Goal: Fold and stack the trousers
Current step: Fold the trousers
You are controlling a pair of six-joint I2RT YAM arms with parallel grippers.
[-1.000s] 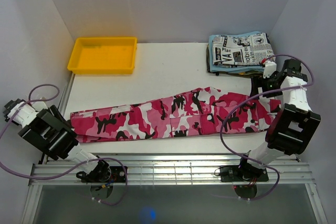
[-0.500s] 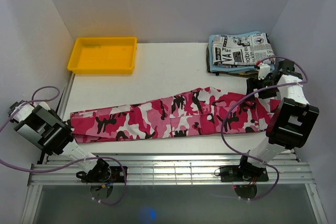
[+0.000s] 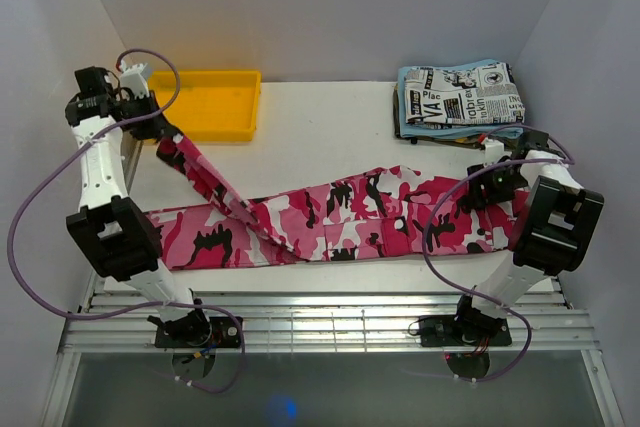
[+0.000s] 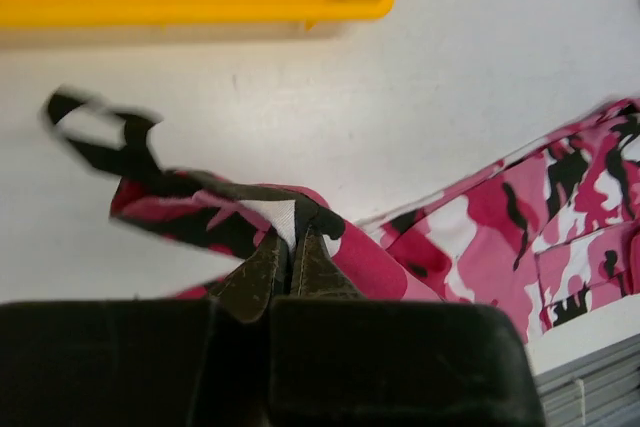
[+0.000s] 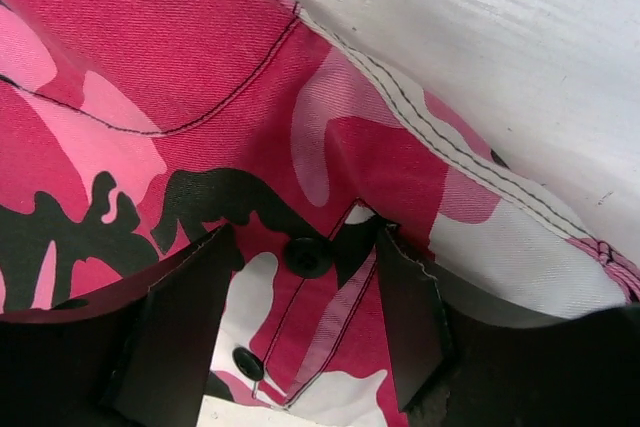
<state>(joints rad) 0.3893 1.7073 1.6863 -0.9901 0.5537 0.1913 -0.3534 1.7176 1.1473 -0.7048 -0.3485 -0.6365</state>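
The pink, magenta, white and black camouflage trousers (image 3: 350,217) lie stretched across the table from left to right. My left gripper (image 3: 158,137) is shut on the end of one leg and holds it off the table, near the front of the yellow tray. In the left wrist view the fingertips (image 4: 262,272) pinch a fold of the trousers (image 4: 500,237). At the waist end on the right, my right gripper (image 3: 478,187) is down on the cloth. Its jaws (image 5: 300,277) stand apart over the buttoned fly of the trousers (image 5: 200,67).
A yellow tray (image 3: 197,104) sits at the back left. A folded newspaper-print garment (image 3: 460,92) on light blue cloth lies at the back right. Metal rails (image 3: 320,322) run along the near edge. White walls close in both sides.
My left arm swung from the near left, shut on the leg end and lifted it toward the yellow tray. My right gripper dropped onto the waist and its jaws narrowed.
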